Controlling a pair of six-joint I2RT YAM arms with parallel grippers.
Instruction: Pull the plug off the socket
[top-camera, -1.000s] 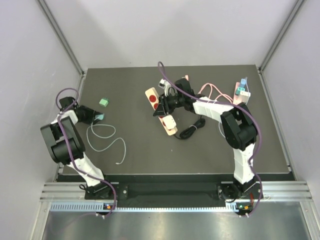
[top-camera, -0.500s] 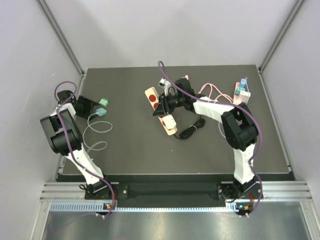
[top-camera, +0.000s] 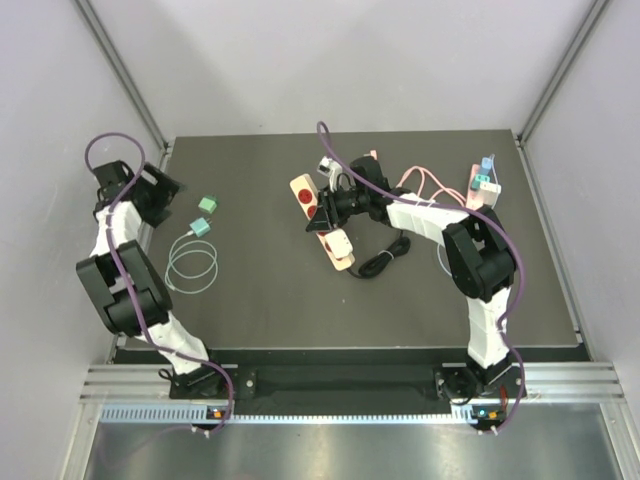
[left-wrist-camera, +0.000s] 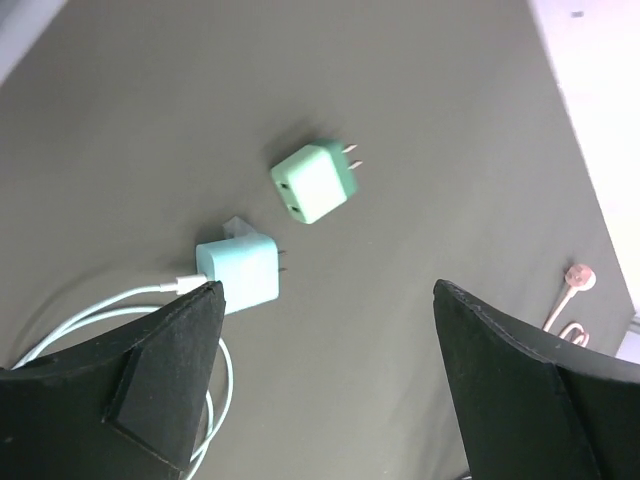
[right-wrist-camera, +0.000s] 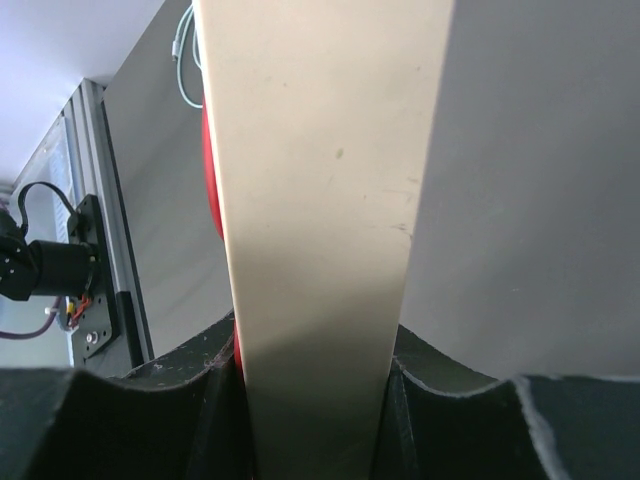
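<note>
The socket, a cream power strip with round red sockets, lies mid-table, and my right gripper is shut across it. In the right wrist view the strip fills the gap between the jaws of that gripper. A pale blue plug with a coiled white cable lies on the mat at the left, well apart from the strip. My left gripper stands open just left of the plug and holds nothing. Its wrist view shows the plug by the left finger of this gripper.
A green adapter lies just beyond the blue plug. Right of the strip are a black cable, a pink cable and a pink strip with small blocks. Walls close in on the left and right.
My left gripper has opened and let go of the blue plug, then drawn back toward the far left. The white cable has gathered into a coil. The right arm has not moved.
</note>
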